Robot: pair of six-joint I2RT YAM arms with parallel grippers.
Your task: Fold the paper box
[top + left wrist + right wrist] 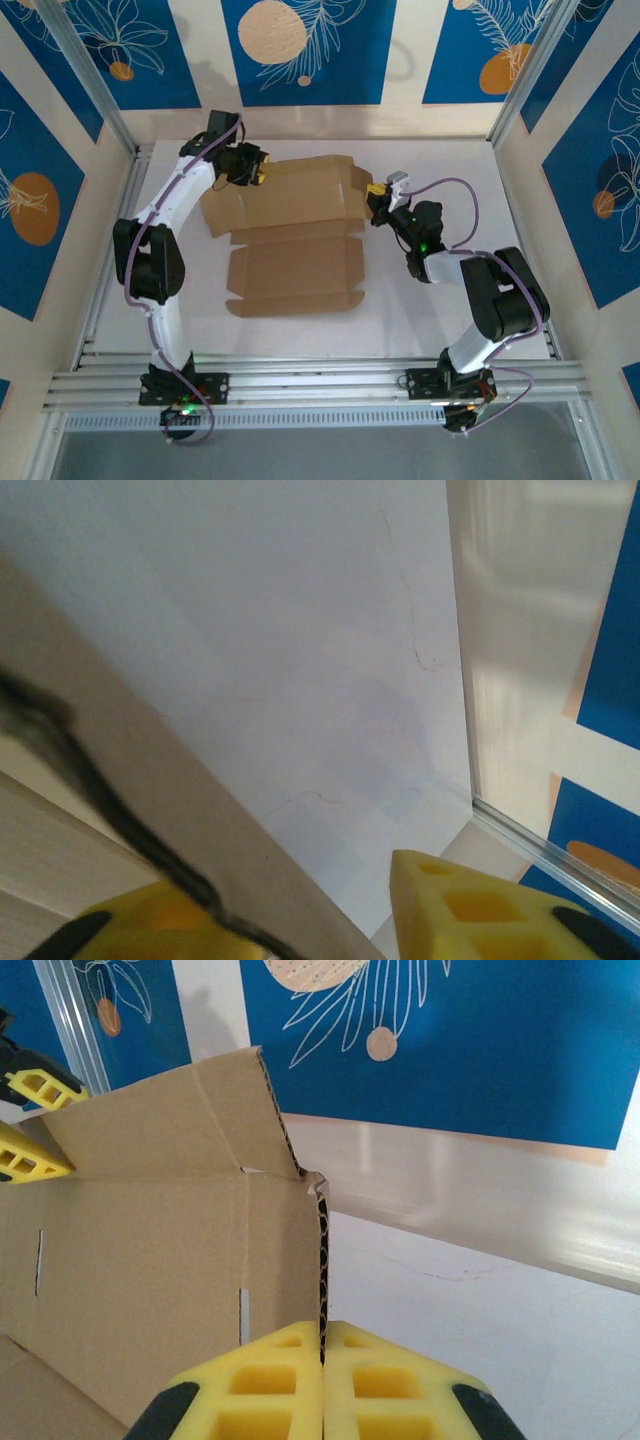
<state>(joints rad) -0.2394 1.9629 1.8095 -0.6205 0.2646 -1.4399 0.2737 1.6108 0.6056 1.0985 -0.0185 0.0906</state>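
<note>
Top external: the paper box (295, 235) is laid on the table (420, 310) as an open sheet, long axis left to right, rear panel raised. Its right edge is clamped by the right pincer (322, 1345). Its rear edge, near the left end, is straddled by the left pincer (257, 166), jaws apart.

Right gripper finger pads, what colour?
Yellow pads on the right gripper; clearest in the right wrist view.

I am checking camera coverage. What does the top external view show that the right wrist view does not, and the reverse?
Top external: the whole paper box, its near panels flat on the table. Right wrist: the corrugated edge clamped in the shut right gripper. Both: the raised far panel, with the left gripper at its other end.
</note>
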